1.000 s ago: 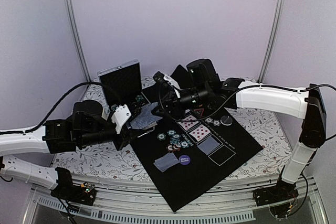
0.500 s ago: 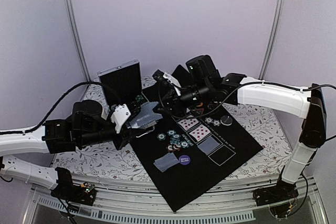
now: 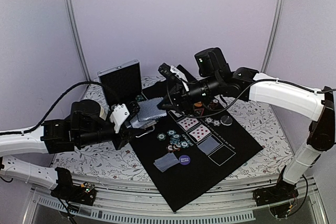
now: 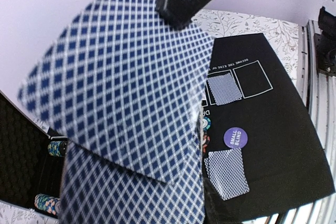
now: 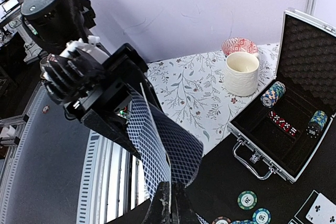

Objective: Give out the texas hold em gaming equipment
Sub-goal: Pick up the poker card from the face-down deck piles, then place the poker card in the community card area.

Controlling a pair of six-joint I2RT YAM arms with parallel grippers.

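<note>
Over the far-left edge of the black mat (image 3: 210,174), in front of the open silver case (image 3: 119,80), two robot arms are sharing out a pack of playing cards. The left gripper (image 3: 131,120) is clamping the deck (image 3: 143,124), its fingers pressing in on the stack and holding it tilted above the table. The right gripper (image 3: 161,106) is pinching a single card (image 3: 149,109) by one edge, fingertips closed flat on it.

The card is hanging out from the right fingers toward the left gripper, its long axis running roughly along the line between the two. Its free end is sitting just over the deck (the left wrist view cannot settle whether the two are touching).

The right arm is plainly the one in charge of this card. The likely dealing spots all lie nearer and to the right of it on the mat, so the next move probably calls for drawing the card clear, away from the left gripper.

Poker chips (image 3: 176,139) are lying clustered mid-mat, and a purple button (image 3: 184,159) is resting near the front.
</note>
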